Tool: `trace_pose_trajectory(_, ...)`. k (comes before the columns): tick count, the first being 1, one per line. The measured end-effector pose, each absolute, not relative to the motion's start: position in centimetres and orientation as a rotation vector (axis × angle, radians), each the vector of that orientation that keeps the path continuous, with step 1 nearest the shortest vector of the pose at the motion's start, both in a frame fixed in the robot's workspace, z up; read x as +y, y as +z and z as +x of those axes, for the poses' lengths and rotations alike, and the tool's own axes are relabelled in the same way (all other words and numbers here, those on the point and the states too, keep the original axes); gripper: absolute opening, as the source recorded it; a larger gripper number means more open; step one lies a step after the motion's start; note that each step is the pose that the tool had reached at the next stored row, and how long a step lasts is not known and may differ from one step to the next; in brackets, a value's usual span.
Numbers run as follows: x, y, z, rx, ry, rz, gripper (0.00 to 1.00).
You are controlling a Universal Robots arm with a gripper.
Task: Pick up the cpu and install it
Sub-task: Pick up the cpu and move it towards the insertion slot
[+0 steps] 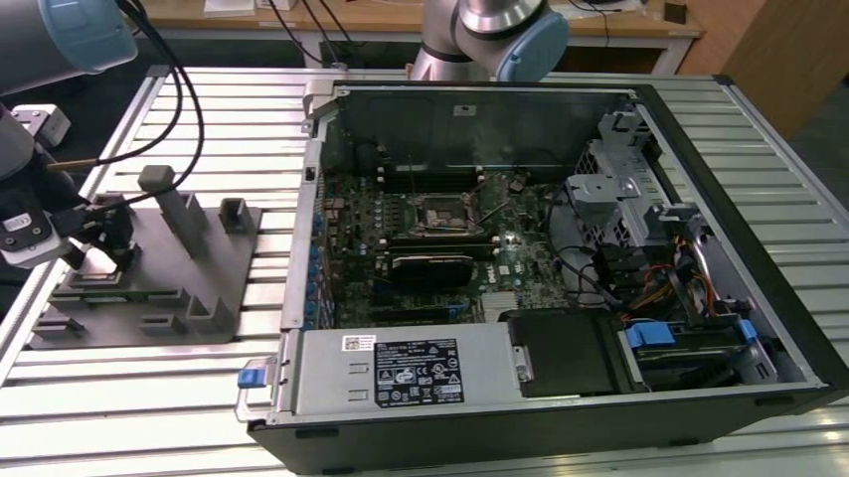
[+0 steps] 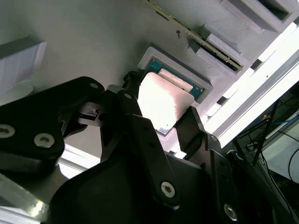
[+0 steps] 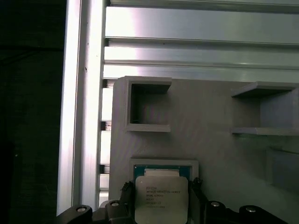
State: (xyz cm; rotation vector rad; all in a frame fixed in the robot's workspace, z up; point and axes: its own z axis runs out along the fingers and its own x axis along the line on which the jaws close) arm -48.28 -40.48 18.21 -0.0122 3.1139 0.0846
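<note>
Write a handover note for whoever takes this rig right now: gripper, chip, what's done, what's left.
The gripper is down over the gray holder at the exterior view's left; it is about half open.
The chip lies flat in its recess in the holder, right at the gripper, in both wrist views.
Done: the gripper is at the chip.
Left: the chip is not lifted, and nothing has gone to the socket in the open computer case.

From its base at 12 o'clock in the exterior view, the arm extends to 9 o'clock, wrist bent downward, black end effector pointing toward 6 o'clock.
</note>
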Motion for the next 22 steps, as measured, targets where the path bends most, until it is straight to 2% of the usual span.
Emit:
trace_pose_trajectory(6, -40.5, 18.3, -48.3, 3.114, 0.084, -0.012, 0.58)
trace_pose_trajectory(8, -40.5, 18.3, -48.3, 3.114, 0.084, -0.012, 0.55)
trace_pose_trajectory(22, -40.5, 19.6, -48.3, 3.114, 0.084, -0.012, 0.55)
